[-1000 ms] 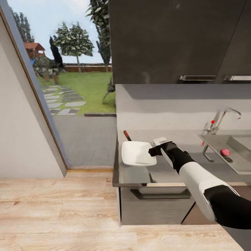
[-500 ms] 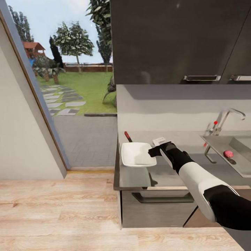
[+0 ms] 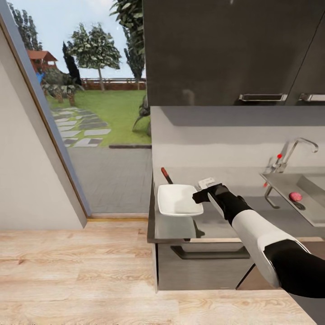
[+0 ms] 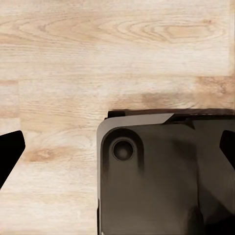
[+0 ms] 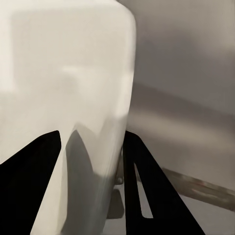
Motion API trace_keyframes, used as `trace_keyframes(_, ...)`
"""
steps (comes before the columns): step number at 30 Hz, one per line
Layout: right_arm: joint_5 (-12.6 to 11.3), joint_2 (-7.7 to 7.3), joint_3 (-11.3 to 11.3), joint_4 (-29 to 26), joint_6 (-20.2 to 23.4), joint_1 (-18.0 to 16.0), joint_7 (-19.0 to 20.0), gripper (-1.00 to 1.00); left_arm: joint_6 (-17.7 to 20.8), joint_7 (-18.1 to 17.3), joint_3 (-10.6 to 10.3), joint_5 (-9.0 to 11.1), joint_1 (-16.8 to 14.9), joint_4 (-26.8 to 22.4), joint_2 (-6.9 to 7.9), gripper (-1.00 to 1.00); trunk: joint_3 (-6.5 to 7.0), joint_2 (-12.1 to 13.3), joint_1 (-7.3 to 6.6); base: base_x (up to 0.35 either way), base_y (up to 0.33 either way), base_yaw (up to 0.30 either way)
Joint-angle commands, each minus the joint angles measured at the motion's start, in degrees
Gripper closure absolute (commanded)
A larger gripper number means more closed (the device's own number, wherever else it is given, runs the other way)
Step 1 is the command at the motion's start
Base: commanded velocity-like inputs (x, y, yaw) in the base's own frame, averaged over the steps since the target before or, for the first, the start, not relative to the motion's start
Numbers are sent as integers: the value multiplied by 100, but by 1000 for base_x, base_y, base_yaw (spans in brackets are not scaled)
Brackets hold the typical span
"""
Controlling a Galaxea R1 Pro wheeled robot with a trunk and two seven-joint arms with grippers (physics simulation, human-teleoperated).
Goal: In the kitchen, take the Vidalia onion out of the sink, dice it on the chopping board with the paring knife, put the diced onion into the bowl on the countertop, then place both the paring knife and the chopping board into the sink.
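The white squarish bowl is at the left end of the grey countertop. My right gripper is shut on its right rim. In the right wrist view the bowl's wall runs between the black fingers. Behind the bowl lies the paring knife, its reddish handle showing. A small pinkish round onion rests in the grey sink at the far right, under the chrome tap. My left gripper hangs open over the wooden floor. The chopping board is out of view.
Dark wall cabinets hang over the counter. Left of the counter's end a glass door gives onto a garden. Light wooden floor lies in front. The robot's dark base is below the left gripper.
The head view has shifted slightly, so the sink sits a little farther right. The right arm and the bowl keep the same place.
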Motion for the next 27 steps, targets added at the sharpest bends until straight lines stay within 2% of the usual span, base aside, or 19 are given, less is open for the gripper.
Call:
trace_keyframes(1,-3,-9,26,-10,22,-5,21,100,-17,-6,3,-3,-3,0,2,-100,-17,-12,3,-6,0,0)
trace_keyframes(27,-14,-11,26,63,17,-5,21,100,-17,-6,2,-6,-3,8,8,-100,-22,-12,3,0,0,0)
